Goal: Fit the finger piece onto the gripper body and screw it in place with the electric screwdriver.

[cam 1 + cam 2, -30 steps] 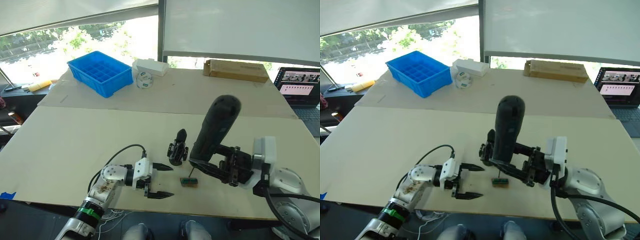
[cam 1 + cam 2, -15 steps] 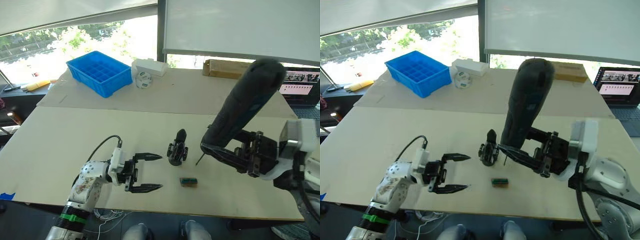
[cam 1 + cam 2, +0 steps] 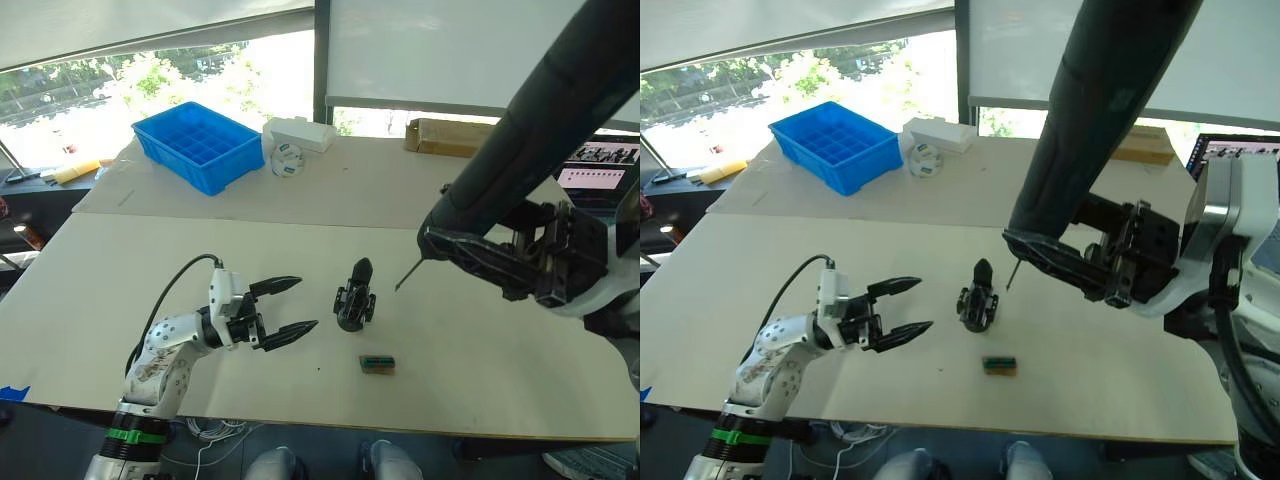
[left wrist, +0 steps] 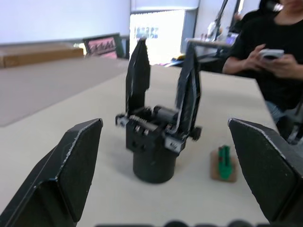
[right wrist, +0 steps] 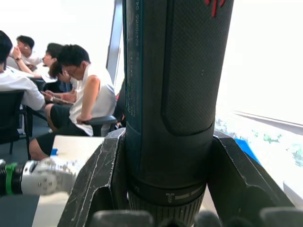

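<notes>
The gripper body (image 3: 355, 297) stands upright on the near table, a black round base with blocky clamp parts (image 4: 154, 142). Two pointed black claws rise from it side by side; I cannot tell which is the finger piece. My left gripper (image 3: 305, 303) is open just left of it above the table, aimed at it, with nothing between its fingers (image 4: 75, 165). My right gripper (image 3: 470, 248) is shut on the lower end of the electric screwdriver (image 3: 540, 110), held high and tilted to the right. Its thin bit (image 3: 405, 275) hangs in the air right of the gripper body.
A small green part on a brown block (image 3: 377, 364) lies in front of the gripper body. A blue tray (image 3: 200, 145), a white box (image 3: 300, 133) and a cardboard box (image 3: 470, 140) sit on the far table, with a laptop (image 3: 600, 170) at the right. A seated person (image 4: 274, 56) is beyond the table.
My right arm has lifted the screwdriver up and to the right, its bit away from the green part. My left gripper has moved up and away from the gripper body, still open.
</notes>
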`<move>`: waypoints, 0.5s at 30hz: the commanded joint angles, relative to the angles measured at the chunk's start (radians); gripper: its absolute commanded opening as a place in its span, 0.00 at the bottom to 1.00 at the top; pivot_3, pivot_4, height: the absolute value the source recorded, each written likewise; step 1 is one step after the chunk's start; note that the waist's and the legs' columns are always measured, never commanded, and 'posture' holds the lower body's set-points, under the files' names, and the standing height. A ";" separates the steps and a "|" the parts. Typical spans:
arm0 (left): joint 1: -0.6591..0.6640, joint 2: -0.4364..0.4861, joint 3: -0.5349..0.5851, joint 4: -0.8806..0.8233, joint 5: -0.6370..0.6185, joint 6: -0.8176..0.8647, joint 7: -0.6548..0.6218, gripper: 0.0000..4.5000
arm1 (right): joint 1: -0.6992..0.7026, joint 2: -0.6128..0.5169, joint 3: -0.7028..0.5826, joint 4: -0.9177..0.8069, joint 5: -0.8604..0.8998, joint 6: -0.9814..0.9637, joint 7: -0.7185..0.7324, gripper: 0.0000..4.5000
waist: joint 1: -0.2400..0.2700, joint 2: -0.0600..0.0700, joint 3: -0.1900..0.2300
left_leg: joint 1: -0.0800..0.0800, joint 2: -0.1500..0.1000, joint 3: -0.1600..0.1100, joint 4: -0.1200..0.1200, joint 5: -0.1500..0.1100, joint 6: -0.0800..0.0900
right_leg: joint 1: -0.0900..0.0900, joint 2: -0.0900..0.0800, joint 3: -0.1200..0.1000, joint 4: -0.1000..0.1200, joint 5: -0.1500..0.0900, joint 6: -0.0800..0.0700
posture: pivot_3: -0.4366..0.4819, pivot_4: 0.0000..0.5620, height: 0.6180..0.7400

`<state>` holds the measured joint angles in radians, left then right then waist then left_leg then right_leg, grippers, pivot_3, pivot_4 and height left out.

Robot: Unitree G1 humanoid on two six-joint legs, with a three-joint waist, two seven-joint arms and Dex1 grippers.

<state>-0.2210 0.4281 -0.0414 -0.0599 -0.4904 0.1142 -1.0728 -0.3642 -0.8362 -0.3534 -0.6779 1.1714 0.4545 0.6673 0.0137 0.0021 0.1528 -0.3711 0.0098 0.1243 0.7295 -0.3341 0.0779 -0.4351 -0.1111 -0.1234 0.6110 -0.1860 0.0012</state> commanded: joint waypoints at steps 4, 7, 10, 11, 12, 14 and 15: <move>-0.014 -0.022 -0.077 0.021 0.129 -0.023 0.077 1.00 | -0.095 -0.012 0.004 0.027 0.037 0.025 0.001 0.43 | 0.001 0.000 0.000 | 0.000 0.000 0.000 0.000 0.000 0.000 | 0.000 0.000 0.000 0.000 0.000 0.000 | 0.48 0.27 1.00; -0.030 -0.061 -0.130 0.052 0.192 -0.019 0.124 1.00 | -0.114 -0.005 0.017 0.032 0.035 0.034 0.007 0.43 | 0.002 0.000 0.000 | 0.000 0.000 0.001 0.000 0.000 0.000 | 0.000 0.000 0.000 0.000 0.000 0.000 | 0.48 0.27 1.00; -0.043 -0.100 -0.161 0.061 0.221 0.005 0.166 1.00 | -0.138 0.002 0.033 0.032 0.037 0.042 0.001 0.43 | 0.000 0.000 0.000 | 0.000 -0.001 0.001 0.000 0.000 0.000 | 0.000 -0.001 0.000 0.000 0.001 0.001 | 0.48 0.27 1.00; -0.046 -0.112 -0.169 0.067 0.230 0.002 0.177 1.00 | -0.144 0.003 0.036 0.031 0.039 0.043 -0.001 0.43 | 0.000 0.000 0.000 | 0.000 -0.001 0.001 0.000 0.000 0.000 | 0.000 -0.001 0.000 0.000 0.001 0.001 | 0.48 0.27 1.00; -0.048 -0.120 -0.175 0.071 0.237 -0.001 0.183 1.00 | -0.148 0.003 0.038 0.031 0.040 0.045 -0.002 0.43 | 0.000 0.000 0.000 | 0.000 0.000 0.001 0.000 0.000 0.000 | -0.001 -0.001 0.000 0.000 0.001 0.001 | 0.48 0.27 1.00; -0.051 -0.130 -0.191 0.087 0.262 -0.017 0.194 1.00 | -0.150 0.003 0.038 0.031 0.041 0.047 -0.002 0.43 | 0.000 0.000 0.000 | 0.000 0.000 0.001 0.000 0.000 0.000 | -0.001 -0.002 0.000 0.000 0.001 0.001 | 0.48 0.27 1.00; -0.052 -0.135 -0.197 0.095 0.271 -0.022 0.200 1.00 | -0.150 0.002 0.038 0.031 0.041 0.047 -0.002 0.43 | 0.000 0.000 0.000 | 0.000 0.000 0.001 0.000 0.000 0.000 | -0.001 -0.002 0.000 0.000 0.001 0.001 | 0.48 0.27 1.00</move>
<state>-0.2679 0.2989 -0.2268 0.0256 -0.2346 0.1084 -0.8841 -0.4929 -0.8342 -0.2855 -0.6299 1.1918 0.5052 0.6723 0.0135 0.0020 0.1528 -0.3713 0.0099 0.1250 0.7295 -0.3341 0.0780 -0.4358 -0.1129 -0.1231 0.6112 -0.1853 0.0018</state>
